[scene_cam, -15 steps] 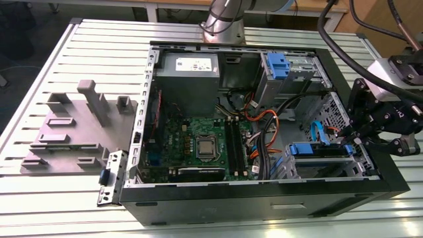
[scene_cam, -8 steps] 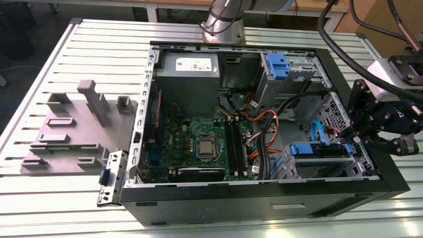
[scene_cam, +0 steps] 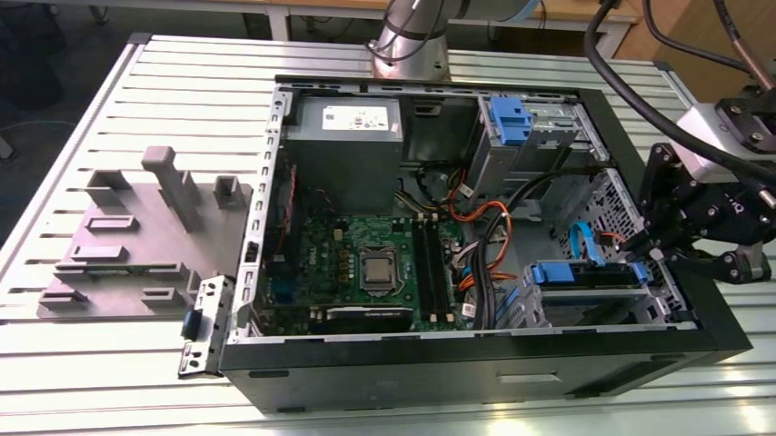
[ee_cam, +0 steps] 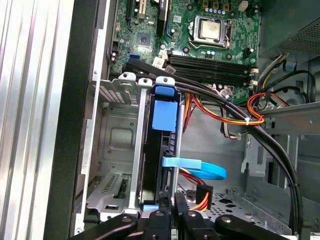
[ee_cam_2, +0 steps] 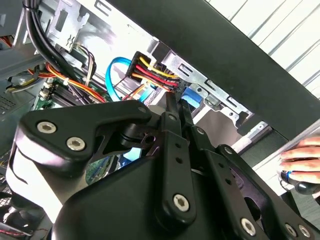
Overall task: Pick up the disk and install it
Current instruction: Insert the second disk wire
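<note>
**Seating the disk in the lower drive cage**

The disk (ee_cam: 159, 165) stands on its edge in a slot of the drive cage (ee_cam: 117, 150), near the front corner of the open computer case (scene_cam: 485, 368). Its blue carrier tab (ee_cam: 165, 116) points toward the motherboard (ee_cam: 200, 45). In the exterior view the gripper (scene_cam: 639, 256) is at the case wall on the exterior view's right, just at the cage. In both wrist views the black fingers (ee_cam: 161, 220) come very close together at the rear end of the disk. They look narrow, but I cannot tell whether they pinch the disk or only press against it.

To do this step well, you should keep the push straight along the slot, so that the blue rails stay in the cage guides. If the disk tilts, it will probably jam. Be careful with the light blue data cable (ee_cam: 197, 167) and the red and yellow power wires (ee_cam: 197, 192), which lie just beside the fingers. They could catch between the disk and the cage.

A person's hand (ee_cam_2: 302, 162) holds a dark device near the case. Keep the arm away from it.
</note>
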`<state>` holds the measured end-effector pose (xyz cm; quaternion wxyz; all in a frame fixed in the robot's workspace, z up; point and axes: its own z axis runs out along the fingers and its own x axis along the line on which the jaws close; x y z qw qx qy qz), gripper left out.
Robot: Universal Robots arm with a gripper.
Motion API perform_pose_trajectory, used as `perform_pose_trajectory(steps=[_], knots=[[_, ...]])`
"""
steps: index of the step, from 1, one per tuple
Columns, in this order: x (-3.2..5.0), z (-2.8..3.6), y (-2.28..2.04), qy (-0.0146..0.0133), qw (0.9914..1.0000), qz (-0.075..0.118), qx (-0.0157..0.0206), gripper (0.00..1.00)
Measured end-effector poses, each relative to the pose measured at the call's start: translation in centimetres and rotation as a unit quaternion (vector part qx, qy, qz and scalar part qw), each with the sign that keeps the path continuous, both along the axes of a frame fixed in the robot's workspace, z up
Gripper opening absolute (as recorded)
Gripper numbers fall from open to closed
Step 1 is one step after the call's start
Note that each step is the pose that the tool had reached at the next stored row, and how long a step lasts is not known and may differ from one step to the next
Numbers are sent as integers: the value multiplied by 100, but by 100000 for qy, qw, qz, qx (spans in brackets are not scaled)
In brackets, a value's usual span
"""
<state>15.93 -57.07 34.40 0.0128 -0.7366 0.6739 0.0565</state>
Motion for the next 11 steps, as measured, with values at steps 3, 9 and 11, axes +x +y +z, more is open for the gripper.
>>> perform_pose_trajectory(steps=[3, 9, 11], knots=[[-5, 19, 1, -46, 100000, 3, 30, 16], [-67, 33, 8, -368, 99999, 2, 297, 16], [-106, 38, 11, -589, 99998, 2, 330, 16]])
